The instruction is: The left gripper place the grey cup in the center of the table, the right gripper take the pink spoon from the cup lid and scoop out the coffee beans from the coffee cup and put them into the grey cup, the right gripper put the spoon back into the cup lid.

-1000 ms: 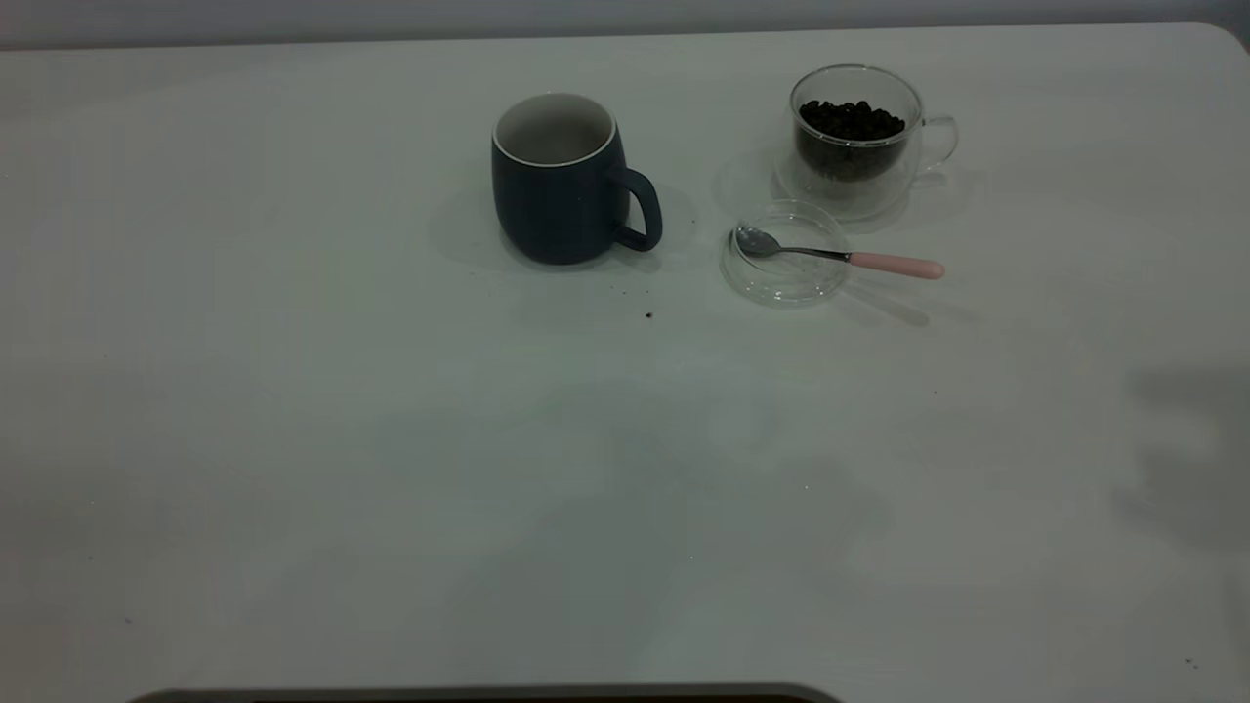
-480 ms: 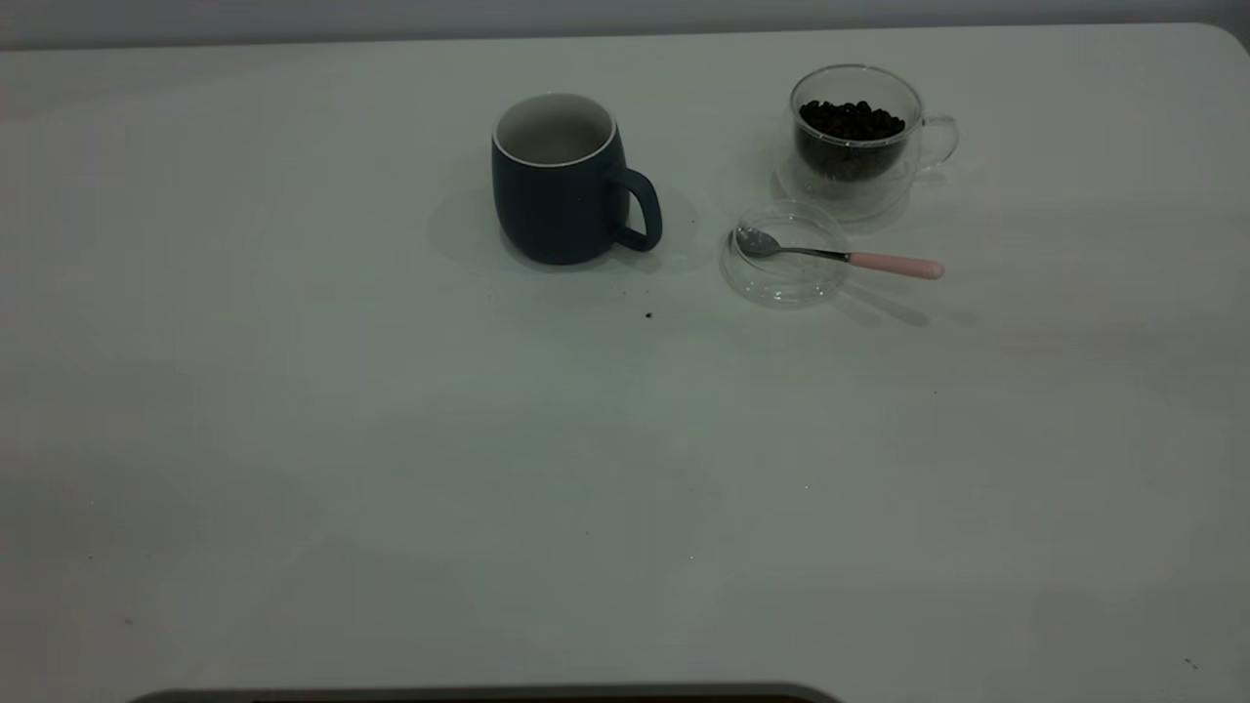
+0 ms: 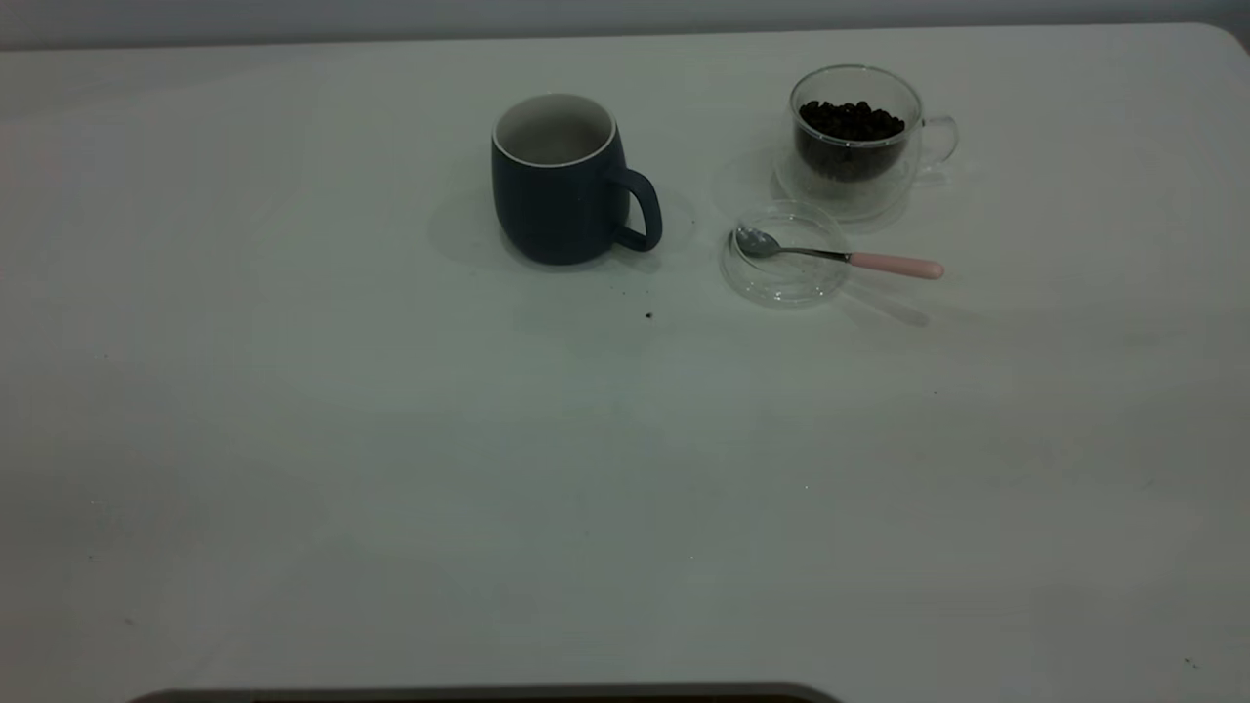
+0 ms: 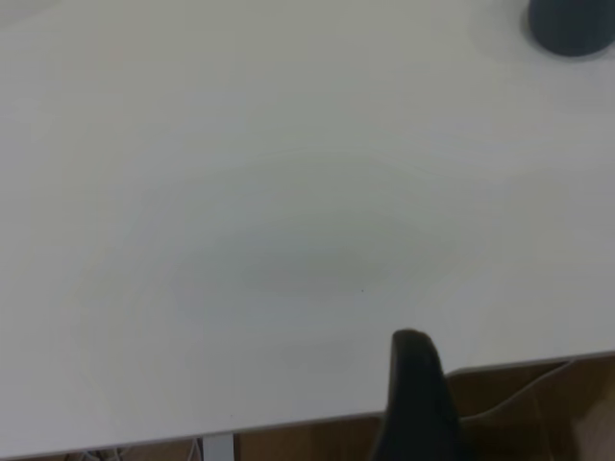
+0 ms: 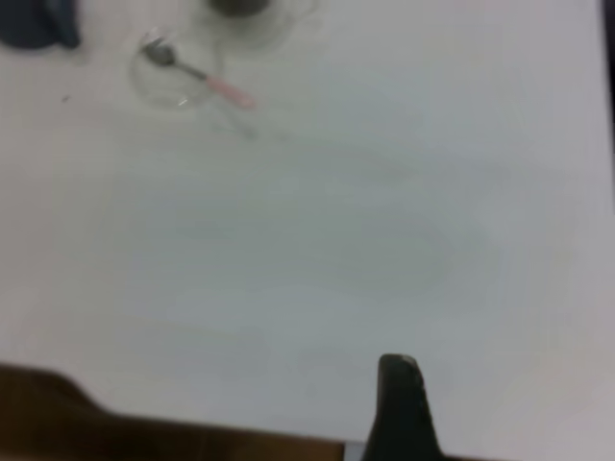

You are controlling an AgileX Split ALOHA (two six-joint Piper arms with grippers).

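The grey cup [image 3: 562, 186] stands upright on the table [image 3: 391, 439] at the back centre, its handle to the right. The coffee cup [image 3: 857, 146] stands at the back right with the coffee beans [image 3: 850, 119] in it. The cup lid [image 3: 781, 283] lies in front of it. The pink spoon [image 3: 850, 257] rests with its bowl in the lid and its handle out over the rim to the right. Neither gripper shows in the exterior view. My left gripper [image 4: 415, 384] and my right gripper [image 5: 399, 403] each hang over the table's near edge, far from all objects.
A few dark specks [image 3: 648, 314] lie on the table in front of the grey cup. The right wrist view shows the spoon [image 5: 197, 77] and lid [image 5: 154, 82] far off. The left wrist view shows the grey cup's base [image 4: 572, 24].
A dark shadow at the table's right side one second ago has gone. The cups, lid and spoon have not moved.
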